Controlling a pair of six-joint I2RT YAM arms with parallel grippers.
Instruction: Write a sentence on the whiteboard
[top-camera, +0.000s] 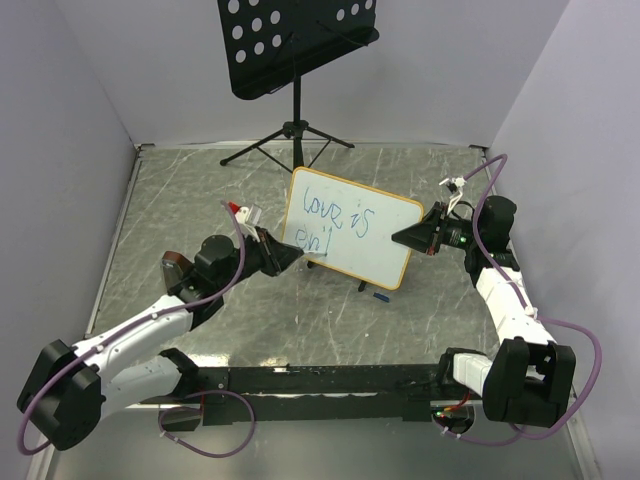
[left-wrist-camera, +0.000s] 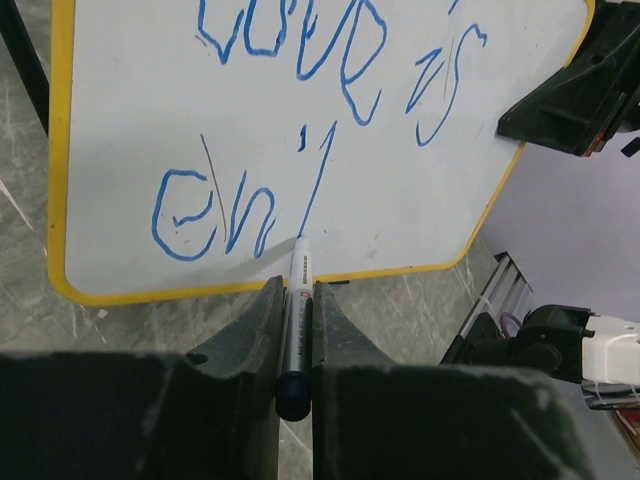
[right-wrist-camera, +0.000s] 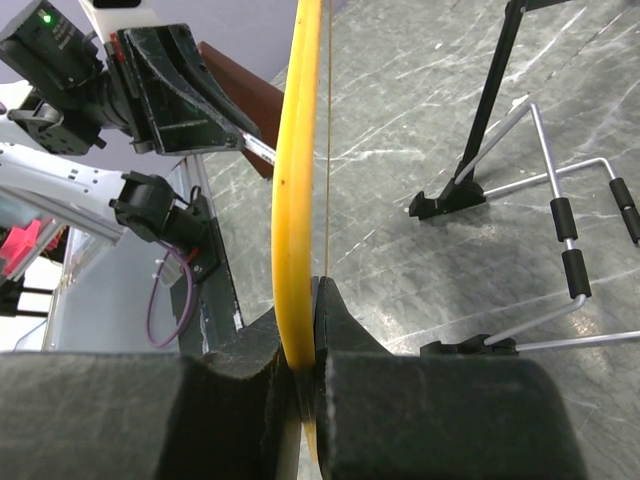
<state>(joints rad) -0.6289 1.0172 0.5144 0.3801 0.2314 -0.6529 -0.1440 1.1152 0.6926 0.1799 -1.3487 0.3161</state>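
Near the lower edge of the whiteboard, the left gripper clenches the marker, its axis pointing up-board with the tip on the sentence, while the right gripper clamps the whiteboard's right edge.

whiteboard top cropped, music stand top cut off
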